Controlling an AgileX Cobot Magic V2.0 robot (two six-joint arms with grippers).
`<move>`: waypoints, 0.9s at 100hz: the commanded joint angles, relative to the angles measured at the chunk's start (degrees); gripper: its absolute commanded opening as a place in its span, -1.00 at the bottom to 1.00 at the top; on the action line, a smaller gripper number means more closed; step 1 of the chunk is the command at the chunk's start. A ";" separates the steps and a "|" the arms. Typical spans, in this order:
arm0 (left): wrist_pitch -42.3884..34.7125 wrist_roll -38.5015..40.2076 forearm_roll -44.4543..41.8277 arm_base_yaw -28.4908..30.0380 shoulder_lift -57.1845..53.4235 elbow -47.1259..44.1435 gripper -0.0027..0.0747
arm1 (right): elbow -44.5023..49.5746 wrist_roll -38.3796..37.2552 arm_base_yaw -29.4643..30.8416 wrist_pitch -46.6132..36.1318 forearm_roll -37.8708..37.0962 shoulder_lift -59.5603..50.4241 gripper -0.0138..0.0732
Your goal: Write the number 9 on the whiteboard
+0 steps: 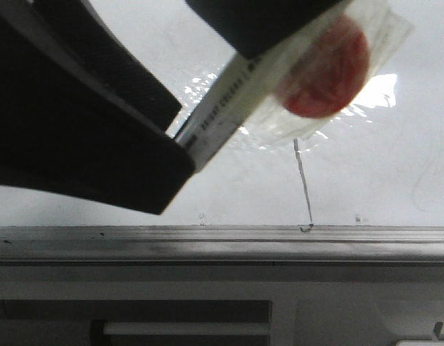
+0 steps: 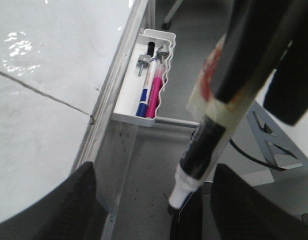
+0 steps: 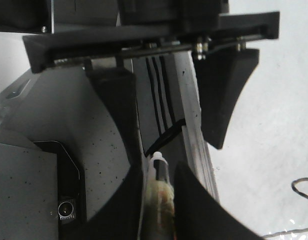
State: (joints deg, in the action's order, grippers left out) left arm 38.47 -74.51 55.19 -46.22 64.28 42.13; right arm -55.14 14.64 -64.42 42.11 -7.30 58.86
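Observation:
The whiteboard (image 1: 395,180) fills the front view, with its grey rail (image 1: 222,241) along the near edge. The number 9 shows only as a thin black tail (image 1: 303,184); its loop is hidden behind the taped marker (image 1: 229,108). The tail also shows in the left wrist view (image 2: 44,95). A curved bit of line (image 3: 301,187) shows in the right wrist view. My right gripper (image 3: 159,200) is shut on the marker (image 3: 161,180), off the board beside the rail. My left gripper (image 2: 156,172) is open, and the marker's tip end (image 2: 186,187) hangs between its jaws, untouched.
A white tray (image 2: 125,107) hangs on the board's rail (image 2: 111,85). It holds a blue marker (image 2: 144,102), a pink marker (image 2: 155,95) and others. Red tape (image 1: 330,68) and clear tape wrap the held marker. Grey floor and a black cable (image 2: 249,155) lie below.

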 commanded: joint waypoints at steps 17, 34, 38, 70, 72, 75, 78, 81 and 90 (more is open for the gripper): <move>-0.14 -4.45 10.36 -0.19 0.40 2.07 0.00 | -2.08 0.56 -0.57 -4.99 0.39 -0.38 -0.83; -0.14 -4.45 10.62 -0.19 0.40 2.07 -0.64 | -2.08 0.56 -0.57 -7.49 1.81 -0.38 -0.83; -0.14 -4.35 10.76 -0.19 0.54 2.07 -0.81 | -2.08 0.56 -0.57 -7.87 1.95 -0.38 -0.83; -0.14 -4.22 10.99 -0.19 0.53 1.82 -0.98 | -2.08 0.45 -0.57 -8.13 2.20 -0.38 -0.81; -0.28 -4.22 10.99 -0.19 0.53 1.81 -0.98 | -2.08 0.45 -0.57 -8.13 2.20 -0.38 -0.80; -0.28 -4.22 10.99 -0.19 0.53 1.69 -0.98 | -2.08 0.45 -0.57 -8.13 2.20 -0.38 -0.75; -0.28 -4.22 11.21 -0.19 0.53 1.55 -0.98 | -2.08 0.45 -0.57 -8.13 2.20 -0.38 -0.69; -0.28 -4.22 11.35 -0.19 0.53 1.23 -0.98 | -2.08 0.45 -0.57 -8.13 2.08 -0.38 -0.59; -0.28 -4.22 12.11 -0.19 0.53 0.29 -0.98 | -2.52 -0.15 -0.57 -8.69 -1.25 -0.59 -0.11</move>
State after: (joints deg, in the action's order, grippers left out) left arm 42.20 -81.22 62.17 -46.43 65.46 41.65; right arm -55.14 15.09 -64.70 38.40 -7.64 58.99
